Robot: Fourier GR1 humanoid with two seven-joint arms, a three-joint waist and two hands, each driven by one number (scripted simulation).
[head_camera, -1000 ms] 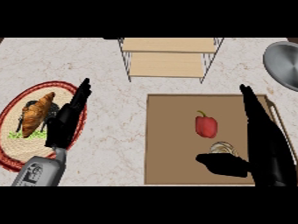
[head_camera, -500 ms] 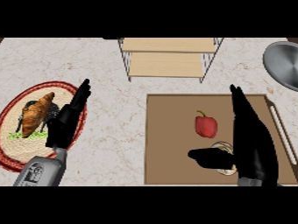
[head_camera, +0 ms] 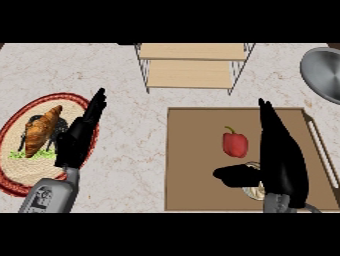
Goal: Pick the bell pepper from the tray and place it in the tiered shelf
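A red bell pepper (head_camera: 235,143) with a small stem lies on the brown wooden tray (head_camera: 191,165), a little left of its middle. My right hand (head_camera: 280,157) hovers over the tray just right of the pepper, fingers straight and pointing away, thumb stretched out left below the pepper; it holds nothing. The tiered shelf (head_camera: 191,65), with light wooden boards and a thin wire frame, stands at the back centre, beyond the tray. My left hand (head_camera: 81,134) rests open over the right rim of a round red-edged plate (head_camera: 3,175).
The plate carries a croissant (head_camera: 41,131) and dark food with greens. A grey metal pan (head_camera: 335,75) sits at the back right. A pale round object on the tray is mostly hidden under my right hand. Marble counter lies between plate and tray.
My right hand has moved left across the tray, closer to the bell pepper, its thumb now below the pepper. The left hand and the pepper have not moved.
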